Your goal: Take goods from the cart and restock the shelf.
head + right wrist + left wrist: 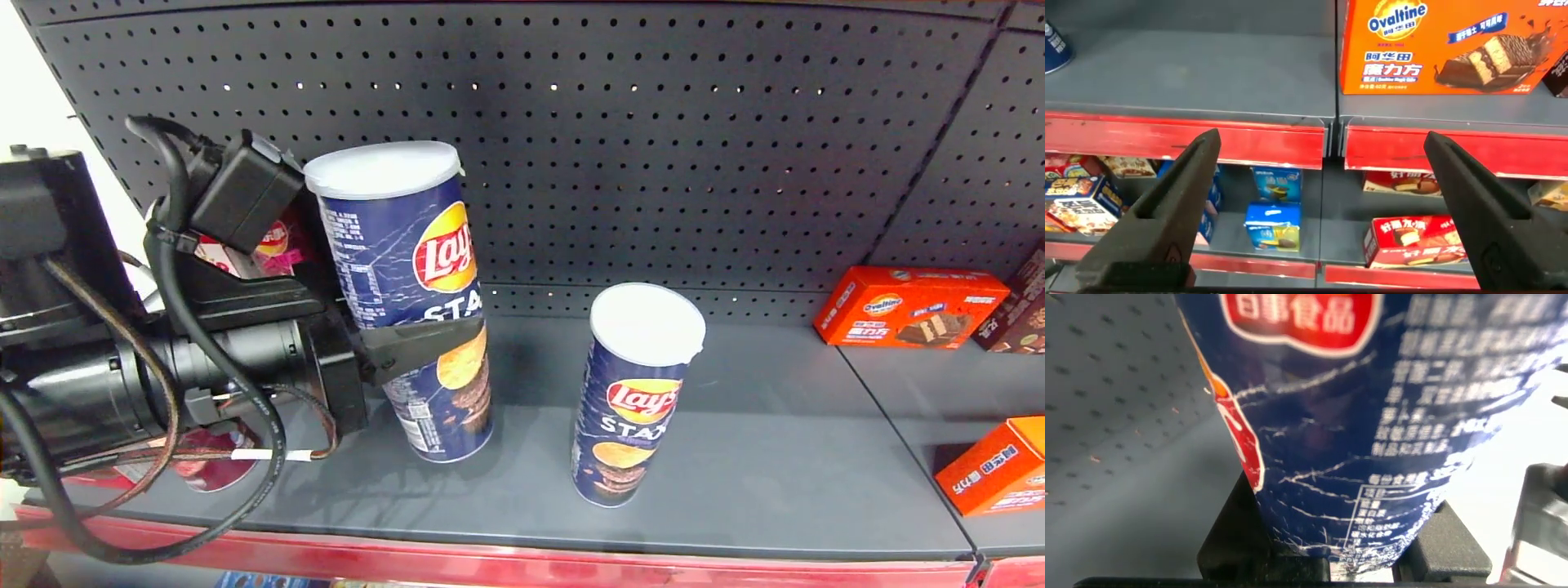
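My left gripper (408, 343) is shut on a tall blue chip can (408, 294) with a white lid, gripping it around the middle. The can leans slightly, its bottom at or just above the grey shelf (735, 457). The same can (1355, 433) looms close in the left wrist view, with two dark fingers (1241, 539) below it. A second blue chip can (629, 392) stands upright on the shelf to the right, apart from the held one. My right gripper (1327, 204) is open, facing the red front edge of the shelf (1192, 135) with nothing between its fingers.
An orange snack box lies at the back right of the shelf, another orange box (996, 465) at the front right. A perforated back panel (653, 122) rises behind. Lower shelves hold blue boxes (1274, 224) and red boxes (1413, 237). Red packets (261, 245) sit behind the left arm.
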Controlling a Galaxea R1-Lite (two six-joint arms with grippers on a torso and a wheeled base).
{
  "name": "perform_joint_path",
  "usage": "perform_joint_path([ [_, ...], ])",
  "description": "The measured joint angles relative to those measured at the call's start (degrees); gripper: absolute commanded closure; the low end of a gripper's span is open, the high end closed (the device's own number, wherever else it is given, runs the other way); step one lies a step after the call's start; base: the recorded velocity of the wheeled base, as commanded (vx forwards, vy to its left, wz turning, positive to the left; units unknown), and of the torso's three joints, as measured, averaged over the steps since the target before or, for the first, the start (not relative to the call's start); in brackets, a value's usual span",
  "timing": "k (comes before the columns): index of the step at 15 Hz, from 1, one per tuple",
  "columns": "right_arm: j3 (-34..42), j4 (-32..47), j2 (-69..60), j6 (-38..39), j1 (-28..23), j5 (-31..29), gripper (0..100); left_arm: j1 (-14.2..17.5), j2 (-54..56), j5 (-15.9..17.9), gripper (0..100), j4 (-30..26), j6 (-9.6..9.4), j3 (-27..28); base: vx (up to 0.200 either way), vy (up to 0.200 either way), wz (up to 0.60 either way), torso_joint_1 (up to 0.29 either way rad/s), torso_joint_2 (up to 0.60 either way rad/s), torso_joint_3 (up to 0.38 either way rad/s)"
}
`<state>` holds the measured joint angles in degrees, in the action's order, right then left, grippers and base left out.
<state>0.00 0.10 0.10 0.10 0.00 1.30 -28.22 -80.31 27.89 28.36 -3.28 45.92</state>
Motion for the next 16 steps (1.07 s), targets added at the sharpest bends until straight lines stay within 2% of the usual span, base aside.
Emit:
perform_joint_path([
  [5,0.00,0.00,0.00,0.00,0.00,0.00,0,-0.39,-3.29,0.16,100,-5.73,0.41,6.00,0.000,0.000,0.00,0.000,0.00,0.000],
  [7,0.00,0.00,0.00,0.00,0.00,0.00,0,-0.20,-6.45,0.11,100,-5.72,-0.79,8.90,0.000,0.000,0.00,0.000,0.00,0.000],
  [11,0.00,0.00,-0.02,0.00,0.00,0.00,0,0.00,-14.36,0.07,100,-0.59,-4.35,12.97,0.000,0.000,0.00,0.000,0.00,0.000],
  [16,0.00,0.00,-0.02,0.00,0.00,0.00,0,-0.16,-22.27,0.07,100,5.52,-5.36,16.40,0.000,0.000,0.00,0.000,0.00,0.000],
])
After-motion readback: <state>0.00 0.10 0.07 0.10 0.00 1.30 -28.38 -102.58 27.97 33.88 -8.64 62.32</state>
